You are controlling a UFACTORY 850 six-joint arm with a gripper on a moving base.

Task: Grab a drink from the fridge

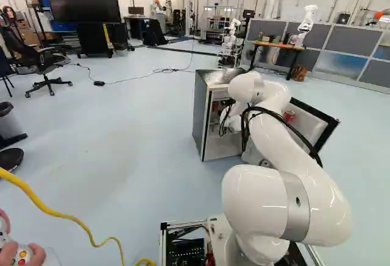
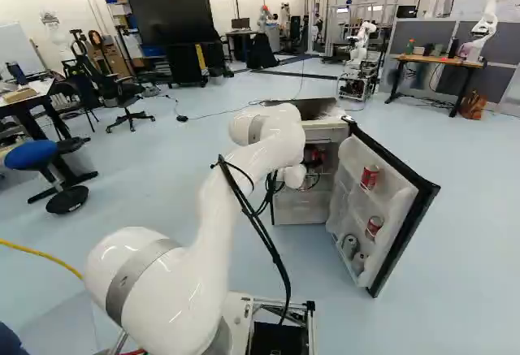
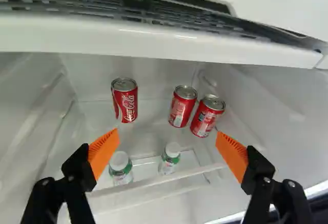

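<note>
The small fridge (image 2: 305, 207) stands open ahead of the arm. The gripper (image 3: 167, 136) shows in the wrist view, open and empty, facing the interior. Beyond its fingertips are a red can (image 3: 124, 100) on one side, and a second red can (image 3: 182, 106) and a third red can (image 3: 207, 116) close together on the other. Nearer, between the fingers' lines, are a white-capped bottle (image 3: 120, 167) and another such bottle (image 3: 169, 158). In both base views the arm's wrist and cables reach the fridge opening and the fingers cannot be made out.
The fridge door (image 2: 410, 217) is swung out to the right, carrying a red can (image 2: 370, 177), another red can (image 2: 374, 226) and grey cans (image 2: 349, 246). A white ledge (image 3: 154, 39) crosses the wrist view. A yellow cable (image 1: 61, 215) and a person's hands with a controller are at the left.
</note>
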